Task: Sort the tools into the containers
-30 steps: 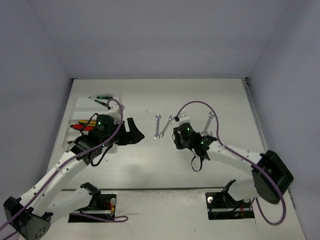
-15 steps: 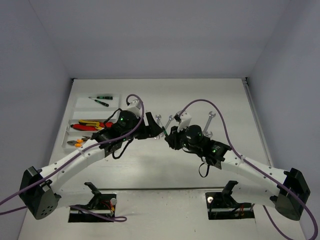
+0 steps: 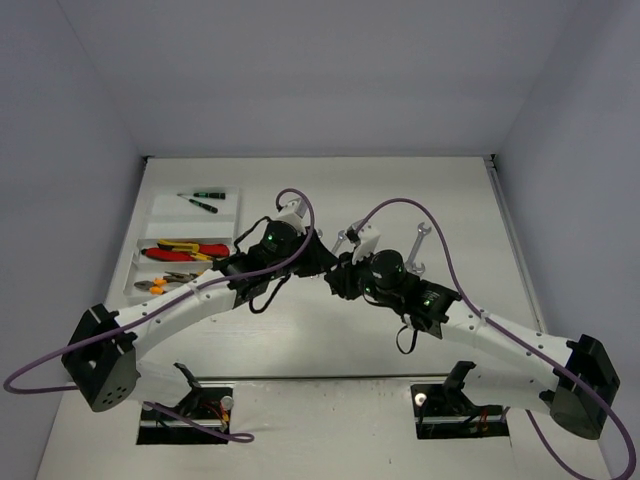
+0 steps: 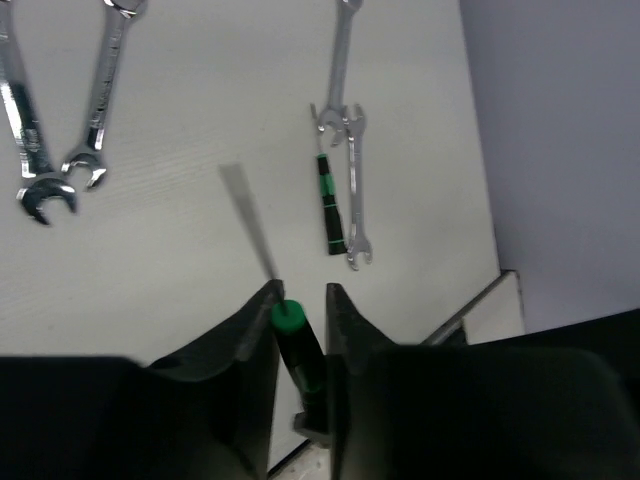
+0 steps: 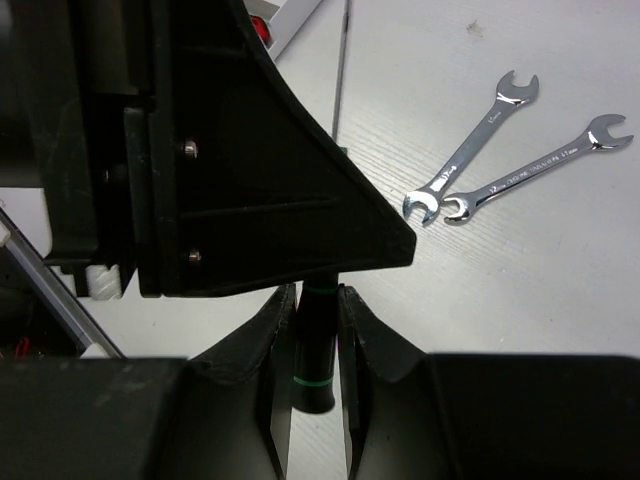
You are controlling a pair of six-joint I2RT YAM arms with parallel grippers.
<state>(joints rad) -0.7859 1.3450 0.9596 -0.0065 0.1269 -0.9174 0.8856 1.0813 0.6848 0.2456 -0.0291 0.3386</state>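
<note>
Mid-bench, my left gripper [image 4: 302, 292] and my right gripper [image 5: 315, 292] met nose to nose over one black-and-green screwdriver [image 4: 292, 335]. Each pair of fingers was drawn narrow against its handle, the left at the green-capped end, the right by a green ring on the black grip. The tool appeared to be held off the bench top between them. I judged this a hand-over partway through the sort. The white tray [image 3: 170, 215] lay along the left edge toward the far-left corner, on my left arm's side, with pliers [image 3: 185, 250] and two more screwdrivers [image 3: 200, 200] already in separate compartments. Several wrenches [image 5: 470, 150] and a loose screwdriver [image 4: 330, 205] lay on the bench toward the far edge, right of centre. The next move called for one gripper to let go only once the other held firm, then a carry to the far compartment where the screwdrivers lay.
</note>
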